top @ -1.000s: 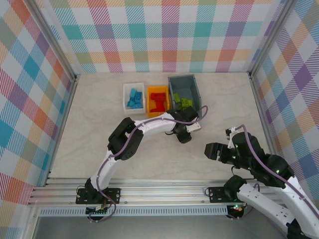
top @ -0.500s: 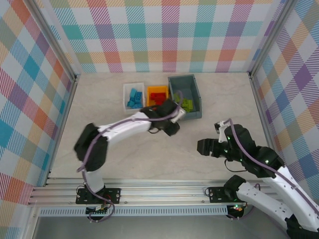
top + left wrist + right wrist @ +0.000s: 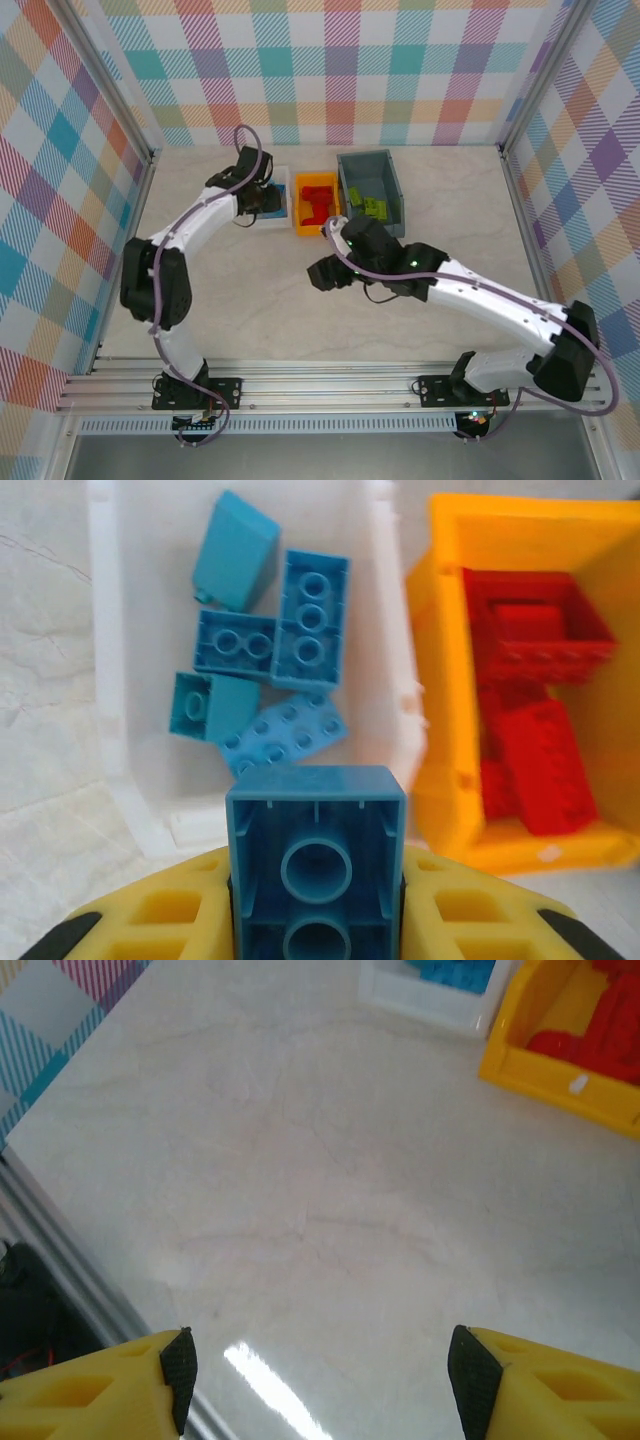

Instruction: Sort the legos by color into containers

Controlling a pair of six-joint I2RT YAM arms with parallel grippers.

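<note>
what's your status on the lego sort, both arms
Left gripper shut on blue brick, above the white bin. Right gripper open, empty, over bare table. Nothing seen blocking the drop.

Blue brick (image 3: 316, 860) hangs over the white bin (image 3: 103, 660) of blue legos (image 3: 312, 620); orange bin (image 3: 440, 680) holds red legos (image 3: 545, 765), grey bin (image 3: 368, 168) green legos (image 3: 372, 207).

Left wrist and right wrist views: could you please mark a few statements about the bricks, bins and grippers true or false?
The left gripper grips a blue brick. True.
The orange bin holds red bricks. True.
The white bin holds green bricks. False: loose blue bricks lie in it.
The right gripper is clamped on a red brick. False: its jaws stand open and empty above the table.
</note>
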